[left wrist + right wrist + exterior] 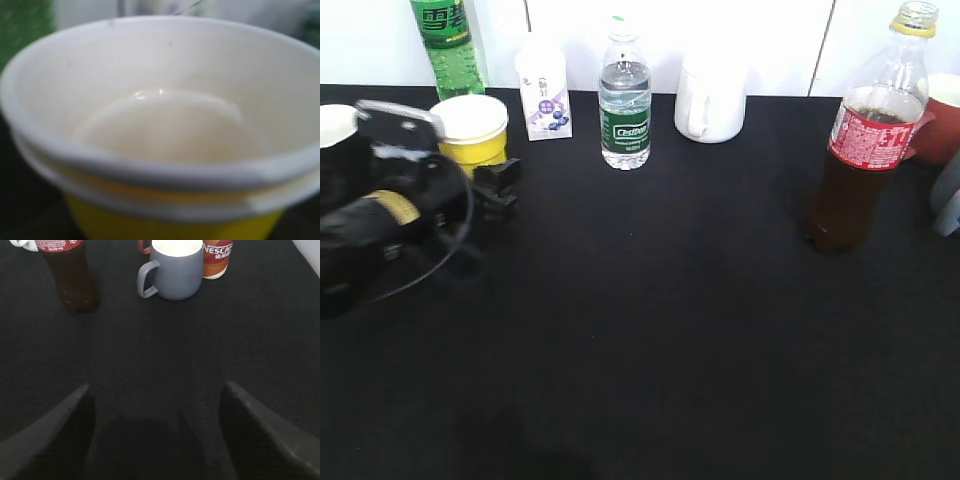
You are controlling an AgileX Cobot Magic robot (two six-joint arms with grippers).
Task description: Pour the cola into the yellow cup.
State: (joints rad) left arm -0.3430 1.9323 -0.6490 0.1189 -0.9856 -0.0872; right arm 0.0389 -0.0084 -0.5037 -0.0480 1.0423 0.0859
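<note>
The cola bottle stands at the right of the black table, uncapped, with dark liquid, a red label and a yellow neck ring. It also shows in the right wrist view. The yellow cup stands at the back left, empty and white inside. It fills the left wrist view, where it hides the jaws. My left gripper is right against the cup, with one black finger at its lower right. My right gripper is open and empty over bare table, well short of the bottle.
A green soda bottle, a small carton, a water bottle and a white mug stand along the back. A red mug is behind the cola. A grey mug and a Nescafe can stand nearby.
</note>
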